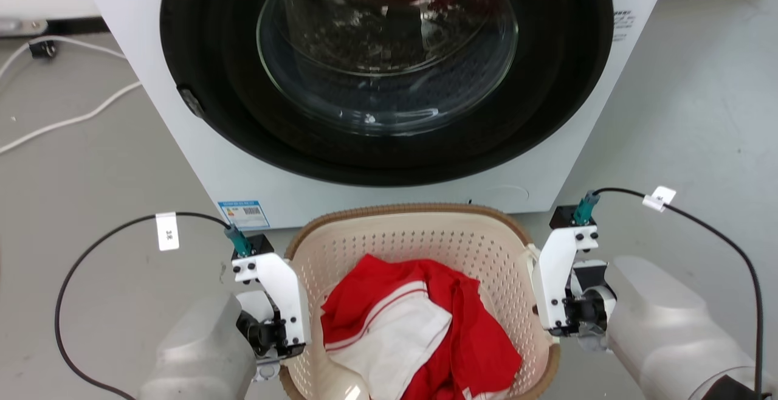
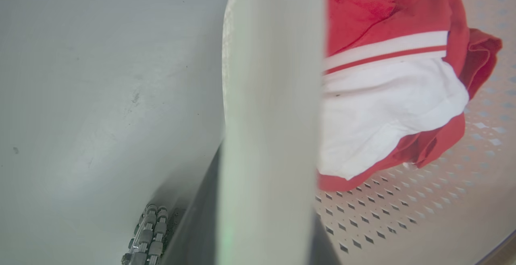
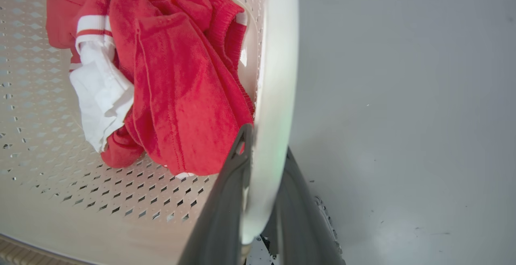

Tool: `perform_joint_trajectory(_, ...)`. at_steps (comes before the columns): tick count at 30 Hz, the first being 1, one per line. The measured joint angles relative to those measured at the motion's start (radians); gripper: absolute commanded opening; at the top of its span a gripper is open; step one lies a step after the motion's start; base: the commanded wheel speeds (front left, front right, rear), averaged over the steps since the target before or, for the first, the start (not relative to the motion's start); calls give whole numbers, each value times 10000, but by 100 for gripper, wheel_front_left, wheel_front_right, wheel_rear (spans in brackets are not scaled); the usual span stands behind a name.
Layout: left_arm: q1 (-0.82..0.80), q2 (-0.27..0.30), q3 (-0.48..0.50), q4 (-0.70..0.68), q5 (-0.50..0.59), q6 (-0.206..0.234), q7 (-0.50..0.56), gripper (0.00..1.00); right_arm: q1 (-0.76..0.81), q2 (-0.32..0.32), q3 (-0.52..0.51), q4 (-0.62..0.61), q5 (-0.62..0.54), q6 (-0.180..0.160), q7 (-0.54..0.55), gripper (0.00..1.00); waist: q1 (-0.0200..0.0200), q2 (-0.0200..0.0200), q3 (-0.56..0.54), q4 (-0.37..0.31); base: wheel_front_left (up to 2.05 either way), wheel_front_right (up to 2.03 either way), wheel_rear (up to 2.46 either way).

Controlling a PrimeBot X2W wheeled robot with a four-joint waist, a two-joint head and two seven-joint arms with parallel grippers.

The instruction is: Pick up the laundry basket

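Note:
The cream laundry basket (image 1: 419, 236), with perforated walls and a brown woven-look rim, stands before me with red and white clothes (image 1: 413, 327) in it. My left gripper (image 1: 276, 327) is at the basket's left side. In the left wrist view my left gripper (image 2: 268, 184) has its dark fingers on either side of the white side handle (image 2: 270, 75). My right gripper (image 1: 568, 321) is at the basket's right side. In the right wrist view my right gripper (image 3: 266, 142) clamps the other white handle (image 3: 278, 55) between its two dark fingers (image 3: 225, 200). The fingertips are hidden in the head view.
A white front-loading washing machine (image 1: 243, 169) with its round glass door (image 1: 389, 53) shut stands just beyond the basket. White cables (image 1: 73, 120) lie on the grey floor at the far left. Bare floor (image 1: 699, 114) lies to the right.

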Motion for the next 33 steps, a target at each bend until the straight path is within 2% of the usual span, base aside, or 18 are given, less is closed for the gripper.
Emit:
perform_joint_trajectory(20, 786, -96, -337, 52, -347, 10, -6, 0, 732, 146, 15, 293, 82, 0, 284, 0, 0, 0, -1043, 85, 0, 0, 0)
perform_joint_trajectory(33, 843, -113, -500, 81, -520, 10, -123, 0, 729, 155, 35, 314, -10, 0, 217, 0, 1, 0, -1157, 74, 0, 0, 0)
